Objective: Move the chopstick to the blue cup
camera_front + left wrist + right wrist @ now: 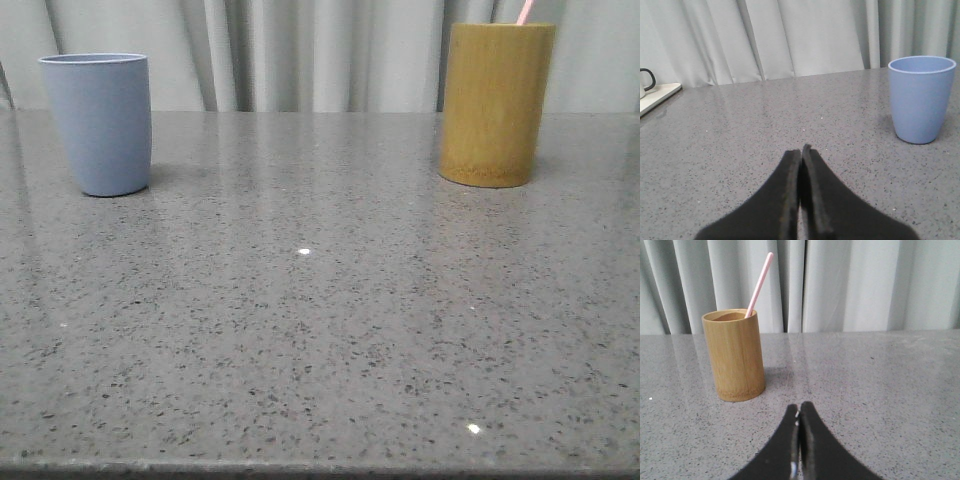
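Observation:
The blue cup [99,123] stands upright at the far left of the grey speckled table; it also shows in the left wrist view [920,98]. A pale pink chopstick [759,284] leans out of the yellow-brown bamboo cylinder [735,354]; in the front view only its tip [524,11] shows above the cylinder [496,104] at the far right. My left gripper [801,150] is shut and empty, low over the table, short of the blue cup. My right gripper [799,407] is shut and empty, short of the bamboo cylinder. Neither gripper shows in the front view.
A white tray [655,96] with a dark-handled mug [645,81] sits at the table's edge in the left wrist view. Grey curtains [300,50] hang behind the table. The table's front edge [320,466] runs along the bottom of the front view.

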You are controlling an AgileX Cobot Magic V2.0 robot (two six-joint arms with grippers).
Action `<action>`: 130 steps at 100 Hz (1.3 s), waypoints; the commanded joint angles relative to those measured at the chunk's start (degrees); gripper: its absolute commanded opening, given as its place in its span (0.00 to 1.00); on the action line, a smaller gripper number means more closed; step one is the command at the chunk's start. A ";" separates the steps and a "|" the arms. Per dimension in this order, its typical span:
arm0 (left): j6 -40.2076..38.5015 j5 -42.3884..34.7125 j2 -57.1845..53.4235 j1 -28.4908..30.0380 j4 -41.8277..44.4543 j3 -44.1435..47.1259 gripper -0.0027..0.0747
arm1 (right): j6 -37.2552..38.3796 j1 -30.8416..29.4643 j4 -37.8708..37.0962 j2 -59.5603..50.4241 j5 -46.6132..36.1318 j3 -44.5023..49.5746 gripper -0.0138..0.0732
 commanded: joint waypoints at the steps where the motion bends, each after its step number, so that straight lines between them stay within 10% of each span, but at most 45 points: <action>1: -0.81 -0.01 5.87 -0.36 -0.88 -7.96 0.01 | -0.33 -0.25 -0.89 4.71 1.66 -6.52 0.09; 34: -0.81 0.65 26.26 -0.36 -1.70 -28.30 0.03 | -0.33 -0.25 -0.89 23.07 8.22 -24.24 0.09; 70: -0.81 0.17 38.64 -0.36 -1.70 -39.68 0.61 | -0.33 -0.25 -0.89 33.98 8.03 -32.38 0.61; 130: -0.71 -0.42 41.99 -0.36 -2.63 -39.84 0.62 | -0.33 -0.08 0.82 38.81 7.10 -36.61 0.65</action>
